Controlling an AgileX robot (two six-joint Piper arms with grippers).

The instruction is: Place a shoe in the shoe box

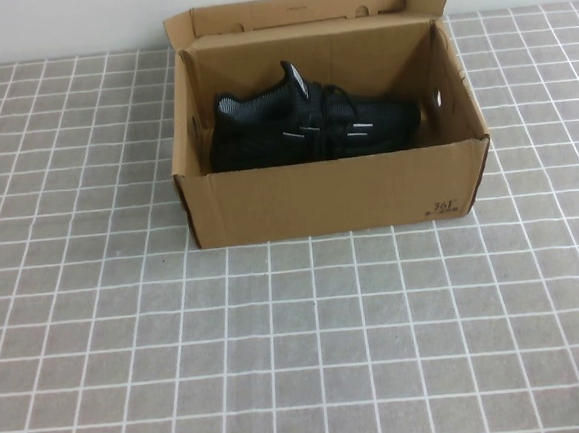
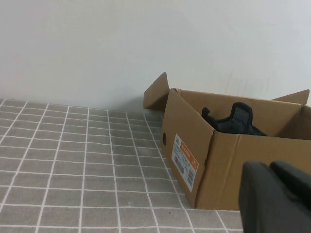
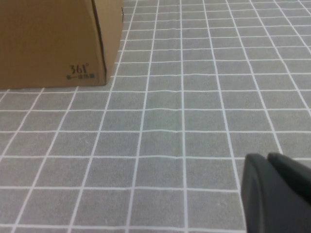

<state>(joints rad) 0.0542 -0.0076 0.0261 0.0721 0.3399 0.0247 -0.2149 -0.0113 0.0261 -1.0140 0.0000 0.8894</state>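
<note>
The black knit shoe (image 1: 308,127) lies on its side inside the brown cardboard shoe box (image 1: 338,193), toe toward the right wall. From the left wrist view the shoe's heel and collar (image 2: 235,119) poke above the box wall (image 2: 233,165). My left gripper (image 2: 270,167) is shut and empty, low on the robot's left, short of the box. My right gripper (image 3: 268,158) is shut and empty too, hovering over bare tiles on the robot's right, with the box's printed corner (image 3: 80,72) ahead of it. Neither gripper shows in the high view.
The box stands near the table's far edge with its flaps up against a pale wall (image 2: 146,43). Its side carries an orange and white label (image 2: 185,160) and a round hole (image 2: 164,139). Grey tiled surface (image 1: 310,355) stretches around the box.
</note>
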